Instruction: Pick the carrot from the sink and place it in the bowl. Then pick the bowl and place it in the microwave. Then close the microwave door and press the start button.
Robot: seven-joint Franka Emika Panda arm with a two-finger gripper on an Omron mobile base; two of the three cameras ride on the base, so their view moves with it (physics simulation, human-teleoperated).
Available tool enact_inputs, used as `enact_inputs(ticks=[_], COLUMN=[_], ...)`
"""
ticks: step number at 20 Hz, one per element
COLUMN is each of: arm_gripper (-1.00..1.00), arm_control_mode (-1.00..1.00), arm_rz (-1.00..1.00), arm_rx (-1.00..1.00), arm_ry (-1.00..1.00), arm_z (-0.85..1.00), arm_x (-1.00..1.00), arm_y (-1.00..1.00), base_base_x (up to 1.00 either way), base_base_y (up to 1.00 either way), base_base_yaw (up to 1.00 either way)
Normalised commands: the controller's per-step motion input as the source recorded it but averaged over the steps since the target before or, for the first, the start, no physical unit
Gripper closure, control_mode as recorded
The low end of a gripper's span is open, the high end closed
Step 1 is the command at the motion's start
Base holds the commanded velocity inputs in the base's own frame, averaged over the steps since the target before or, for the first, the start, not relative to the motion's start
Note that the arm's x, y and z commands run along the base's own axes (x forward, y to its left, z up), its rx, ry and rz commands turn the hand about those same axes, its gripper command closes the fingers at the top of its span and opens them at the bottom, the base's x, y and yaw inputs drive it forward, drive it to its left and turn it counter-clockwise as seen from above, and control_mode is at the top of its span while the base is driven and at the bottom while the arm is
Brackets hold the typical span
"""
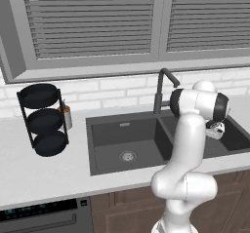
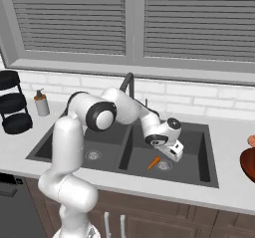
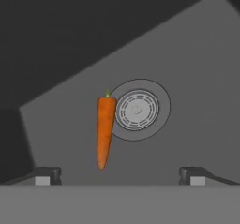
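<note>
The orange carrot (image 2: 154, 162) lies on the floor of the right basin of the dark sink (image 2: 201, 147), beside the round drain (image 3: 137, 109). My gripper (image 2: 174, 155) hangs open just above it, inside that basin, with nothing between its fingers. In the hand view the carrot (image 3: 106, 129) lies lengthwise just ahead of the gripper (image 3: 120, 177), a little left of centre. In the left base view the gripper (image 1: 215, 129) is partly hidden behind my arm over the sink (image 1: 112, 129). The reddish-brown bowl (image 2: 248, 165) shows at the right edge on the counter. The microwave and its door are out of view.
A dark gooseneck faucet (image 2: 129, 82) rises behind the divider between the basins. A black three-tier rack (image 1: 43, 120) and a soap dispenser (image 1: 67, 117) stand on the counter to the left. A small pinkish object (image 2: 251, 141) sits by the bowl. An appliance front (image 1: 44, 217) lies below the counter.
</note>
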Motion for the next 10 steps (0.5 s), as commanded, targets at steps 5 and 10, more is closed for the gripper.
enact_inputs(ticks=[5,10], arm_gripper=[-1.0,-1.0], arm_control_mode=[-1.0,-1.0], arm_rz=[0.07,0.04], arm_rx=[0.01,0.0], arm_ry=[-0.01,0.0], arm_z=[-0.27,-0.26], arm_x=[0.05,0.47], arm_y=[0.04,0.18], base_base_x=[0.0,0.0], base_base_y=[0.0,0.0], base_base_yaw=[0.0,0.0])
